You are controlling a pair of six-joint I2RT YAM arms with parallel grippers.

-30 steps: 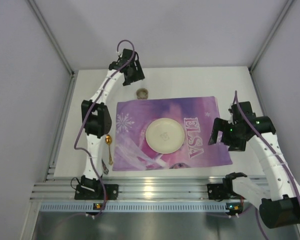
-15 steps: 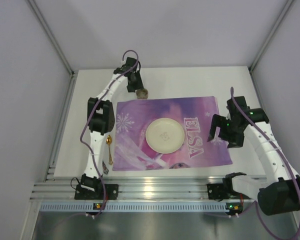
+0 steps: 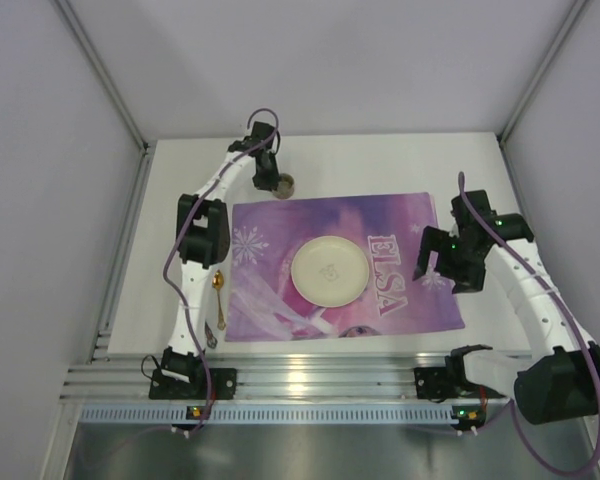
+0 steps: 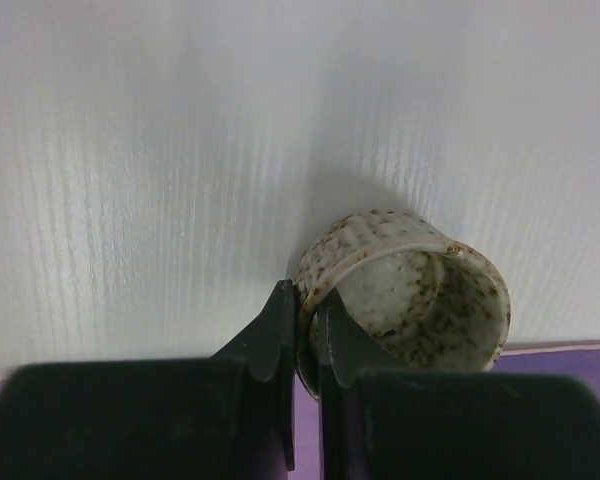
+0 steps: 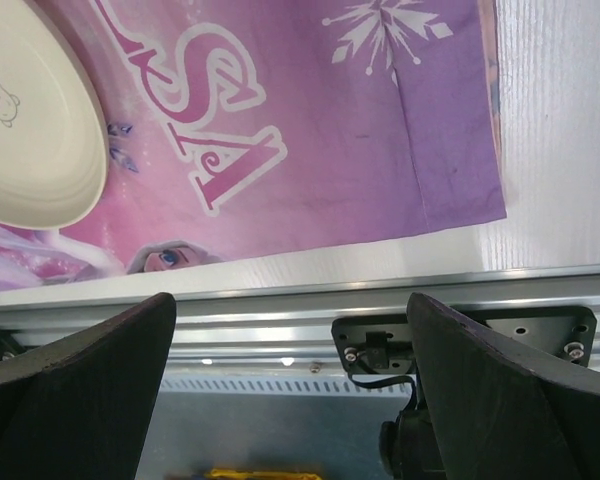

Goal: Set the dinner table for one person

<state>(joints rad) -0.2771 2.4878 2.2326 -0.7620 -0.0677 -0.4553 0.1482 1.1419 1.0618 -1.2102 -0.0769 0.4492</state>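
A speckled beige cup [image 3: 286, 185] stands on the white dinner table [image 3: 380, 160] just beyond the purple ELSA placemat [image 3: 400, 225]. My left gripper [image 3: 272, 183] is shut on the cup's left wall. In the left wrist view one finger is outside and one inside the cup [image 4: 410, 290], and the left gripper [image 4: 305, 300] pinches the rim. A cream plate [image 3: 329, 271] sits at the middle of the placemat. My right gripper [image 3: 442, 262] hovers open over the placemat's right edge, holding nothing. The right wrist view shows the table's near edge beyond the right gripper.
A gold spoon [image 3: 218, 284] lies on the table left of the placemat, with a darker utensil [image 3: 210, 336] just below it. An aluminium rail [image 3: 310, 380] runs along the near edge. Grey walls enclose the table on three sides.
My left gripper has come down onto the cup and closed on its rim. The right arm has shifted slightly up and left, still open.
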